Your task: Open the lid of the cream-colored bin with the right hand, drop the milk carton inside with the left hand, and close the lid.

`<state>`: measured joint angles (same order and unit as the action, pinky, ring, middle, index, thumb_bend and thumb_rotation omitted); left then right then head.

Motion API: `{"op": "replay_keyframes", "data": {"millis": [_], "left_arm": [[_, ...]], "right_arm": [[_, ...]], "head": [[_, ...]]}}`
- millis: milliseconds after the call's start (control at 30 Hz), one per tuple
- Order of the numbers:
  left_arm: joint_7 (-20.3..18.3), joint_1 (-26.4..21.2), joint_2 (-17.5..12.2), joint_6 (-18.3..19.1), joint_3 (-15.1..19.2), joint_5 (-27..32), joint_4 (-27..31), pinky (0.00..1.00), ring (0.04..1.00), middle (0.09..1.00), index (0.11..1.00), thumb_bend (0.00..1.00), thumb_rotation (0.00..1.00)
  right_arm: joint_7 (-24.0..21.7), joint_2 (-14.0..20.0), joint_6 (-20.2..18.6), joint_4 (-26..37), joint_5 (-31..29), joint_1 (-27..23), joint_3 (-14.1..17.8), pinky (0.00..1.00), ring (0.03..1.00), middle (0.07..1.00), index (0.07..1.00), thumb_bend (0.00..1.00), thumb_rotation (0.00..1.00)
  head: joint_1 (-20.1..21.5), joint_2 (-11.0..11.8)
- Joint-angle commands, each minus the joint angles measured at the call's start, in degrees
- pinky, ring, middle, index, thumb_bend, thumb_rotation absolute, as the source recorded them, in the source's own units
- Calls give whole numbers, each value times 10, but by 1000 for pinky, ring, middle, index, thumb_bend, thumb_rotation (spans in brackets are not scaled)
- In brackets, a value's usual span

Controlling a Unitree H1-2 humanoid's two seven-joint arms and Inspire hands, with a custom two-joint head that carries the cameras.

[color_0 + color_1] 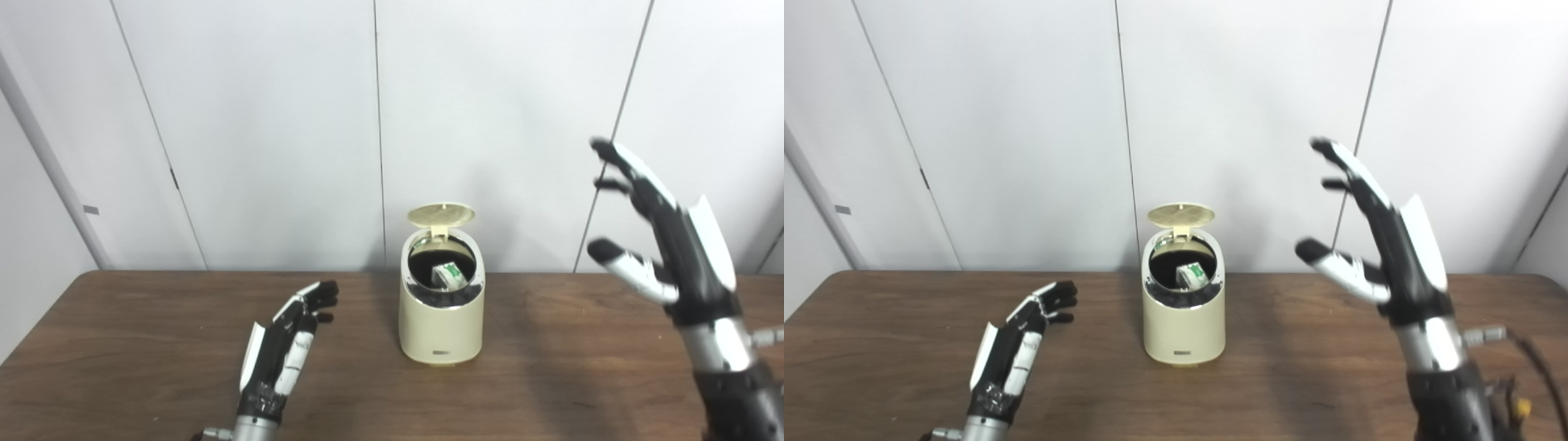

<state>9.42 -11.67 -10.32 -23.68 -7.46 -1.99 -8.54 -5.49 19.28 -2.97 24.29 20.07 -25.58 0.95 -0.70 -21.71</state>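
the cream bin (441, 318) stands mid-desk (153, 343), lid (441, 215) tipped up at 12 o'clock, milk carton (449, 275) inside. left hand (285, 349) at 9 o'clock and raised right hand (667, 239) at 3 o'clock, both spread, empty.

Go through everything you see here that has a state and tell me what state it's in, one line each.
Bin: upright on the table, open.
Lid: raised, tipped back behind the opening.
Milk carton: inside the bin, tilted.
Left hand: open, empty, low over the table, left of the bin.
Right hand: open, empty, raised, right of the bin.
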Motion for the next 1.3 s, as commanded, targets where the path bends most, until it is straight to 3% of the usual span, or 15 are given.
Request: {"op": "replay_keyframes", "data": {"millis": [0,133,400,467,700,800,967,1267], "left_arm": [[-10,-11,-5,-26,12,-13,-8,731,784,807,816,509,973],[-15,-1,2,-30,21,-39,-26,789,797,809,820,465,994],[-12,14,14,-32,31,-57,-46,752,789,798,812,441,968],[-10,13,14,-32,32,-59,-51,750,788,799,811,431,963],[-11,13,17,-31,32,-59,-56,742,789,802,805,422,945],[-13,14,19,-31,32,-57,-57,751,794,812,809,431,960],[-13,15,22,-32,34,-60,-56,764,795,808,806,445,973],[-14,18,27,-30,38,-67,-55,756,790,795,800,464,977]], "right_arm": [[-30,13,-33,26,21,-43,-10,741,890,906,873,712,923],[-59,17,-50,9,41,-102,-32,711,859,881,831,731,921],[-120,31,-77,-47,100,-195,-87,724,851,879,807,745,898],[-146,41,-81,-70,124,-219,-109,747,856,886,819,743,892],[-229,50,-113,-144,185,-279,-172,798,924,917,910,880,995],[-239,43,-117,-174,203,-295,-186,799,934,913,906,921,1000],[-245,29,-114,-217,213,-307,-201,818,930,903,898,896,1000],[-237,14,-101,-249,198,-286,-204,838,937,901,885,852,987]], "head": [[0,4],[0,6],[8,5],[8,5],[12,5],[10,5],[9,3],[5,-1]]}}
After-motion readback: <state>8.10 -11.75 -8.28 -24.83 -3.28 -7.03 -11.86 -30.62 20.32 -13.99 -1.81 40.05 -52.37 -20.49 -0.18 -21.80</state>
